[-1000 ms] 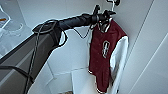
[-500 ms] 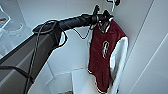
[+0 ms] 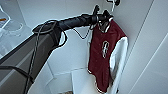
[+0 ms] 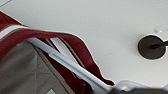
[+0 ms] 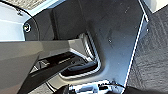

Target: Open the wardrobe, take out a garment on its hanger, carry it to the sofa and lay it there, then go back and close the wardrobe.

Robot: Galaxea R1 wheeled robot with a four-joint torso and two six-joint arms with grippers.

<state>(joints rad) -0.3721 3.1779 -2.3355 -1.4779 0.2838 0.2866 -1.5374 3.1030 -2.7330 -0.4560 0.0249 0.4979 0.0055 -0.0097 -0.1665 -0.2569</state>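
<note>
The wardrobe (image 3: 72, 17) stands open, its white inner walls around my outstretched left arm. Inside hangs the garment (image 3: 102, 57), a maroon jacket with white sleeves and a white chest emblem. It is on a thin white hanger (image 3: 113, 9) whose hook rises toward the rail. My left gripper (image 3: 103, 17) is at the hanger's neck just above the collar, shut on it. In the left wrist view the hanger's white arm (image 4: 72, 65) runs under the maroon collar (image 4: 77, 45) straight toward the gripper.
A dark round rail fitting (image 4: 150, 47) sits on the white wall by the hook. The wardrobe's white door (image 3: 152, 55) stands to the right of the jacket. A white shelf (image 3: 80, 77) lies below it. A clear bin (image 3: 12, 27) is at far left.
</note>
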